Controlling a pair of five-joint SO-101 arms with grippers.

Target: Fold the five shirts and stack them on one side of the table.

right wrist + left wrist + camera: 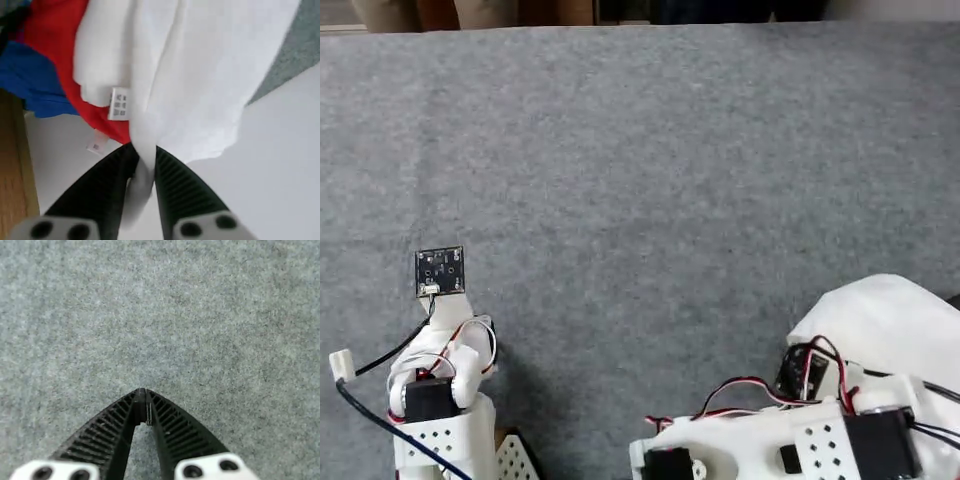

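We seem to be at the first pick: right jaws clamped on the white shirt (890, 320) at the desk's (640, 150) near right edge, left jaws closed and empty; next, draw it onto open desk.

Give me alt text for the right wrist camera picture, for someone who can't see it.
The right pincer is shut on a fold of a white shirt. A red shirt and a blue shirt lie bunched beside the white one.
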